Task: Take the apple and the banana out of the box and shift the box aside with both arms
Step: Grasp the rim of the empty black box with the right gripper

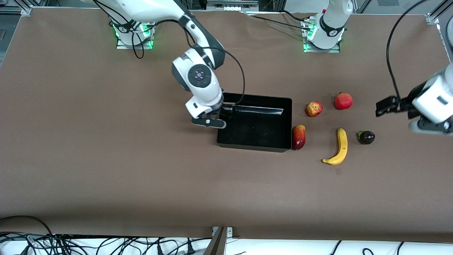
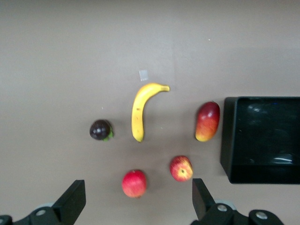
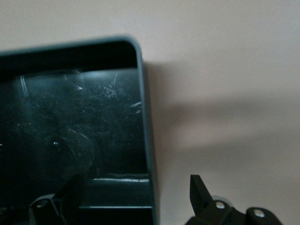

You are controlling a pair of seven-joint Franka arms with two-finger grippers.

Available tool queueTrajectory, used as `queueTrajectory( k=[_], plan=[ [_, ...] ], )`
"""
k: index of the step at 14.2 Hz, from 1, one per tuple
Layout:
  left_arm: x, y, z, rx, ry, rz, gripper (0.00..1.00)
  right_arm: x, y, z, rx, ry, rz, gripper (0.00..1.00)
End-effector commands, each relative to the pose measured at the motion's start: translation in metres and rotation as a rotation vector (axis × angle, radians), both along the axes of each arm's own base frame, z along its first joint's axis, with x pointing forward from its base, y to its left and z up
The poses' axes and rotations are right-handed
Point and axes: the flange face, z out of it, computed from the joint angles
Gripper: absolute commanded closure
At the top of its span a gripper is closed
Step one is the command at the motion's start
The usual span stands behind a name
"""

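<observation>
The black box stands mid-table, open-topped and empty. My right gripper is open and astride the box wall at the right arm's end, with one finger inside and one outside. The yellow banana lies toward the left arm's end. The apple, red with yellow patches, sits farther from the front camera. My left gripper hangs open and empty, up in the air over the table's left-arm end. Its wrist view shows the banana, the apple and the box.
A red-yellow mango lies against the box wall that faces the left arm's end. A round red fruit sits beside the apple. A dark purple fruit sits beside the banana. Cables run along the table's front edge.
</observation>
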Motion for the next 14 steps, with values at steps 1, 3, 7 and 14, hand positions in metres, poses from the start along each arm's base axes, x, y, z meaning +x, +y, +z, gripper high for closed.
queueTrajectory(
  k=[1, 3, 7, 14],
  plan=[
    [-0.039, 0.01, -0.027, -0.032, 0.007, 0.032, 0.0, 0.001, 0.009, -0.023, -0.006, -0.002, -0.018, 0.2],
    [-0.05, 0.012, -0.037, -0.022, -0.057, 0.083, 0.0, 0.002, 0.007, -0.026, -0.017, -0.006, 0.004, 0.48],
    [-0.056, 0.032, -0.032, -0.03, -0.064, 0.117, 0.0, 0.009, -0.002, -0.024, -0.025, -0.009, -0.001, 1.0],
    [-0.059, 0.032, -0.031, -0.018, -0.009, 0.115, 0.0, 0.045, -0.069, 0.051, -0.057, 0.047, 0.074, 1.0]
  ],
)
